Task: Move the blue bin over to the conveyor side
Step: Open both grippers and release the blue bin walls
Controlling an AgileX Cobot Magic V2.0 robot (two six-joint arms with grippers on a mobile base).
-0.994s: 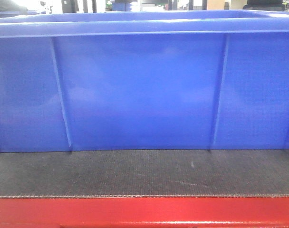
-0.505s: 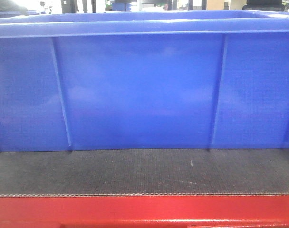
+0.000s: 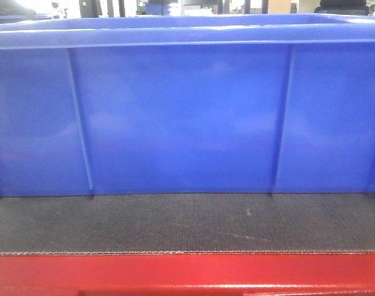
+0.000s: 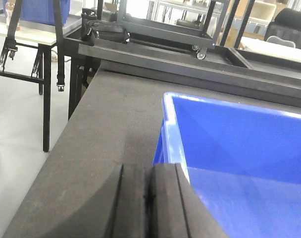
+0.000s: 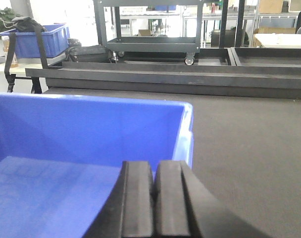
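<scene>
- The left gripper (image 4: 149,203) has its two dark pads pressed flat together, nothing between them, sitting low at the bin's left corner; the pads straddle the line where the rim meets the belt rather than pinching the wall
- The right gripper (image 5: 154,201) is the same story: pads closed on each other, empty, parked at the opposite corner just by the rim
- My guess is both are kept shut so they act as blunt pushers or hooks at the two ends, which would keep so wide a crate from twisting as it goes
- The blue bin (image 3: 187,117) stands upright on the conveyor (image 3: 187,222), its long ribbed wall facing the front camera and filling nearly the whole width; it looks empty inside from both wrist views
- A strip of bare dark belt lies between the bin's foot and the red frame (image 3: 187,271), so it is near the conveyor's edge but not against it
- Whether that counts as "at the side" I can't say; it looks close to done, with perhaps a last nudge toward the frame
- Behind the belt there's a dark metal cart on castors (image 5: 155,29) and another blue crate (image 5: 39,39) on a stand, both well apart from the work
</scene>
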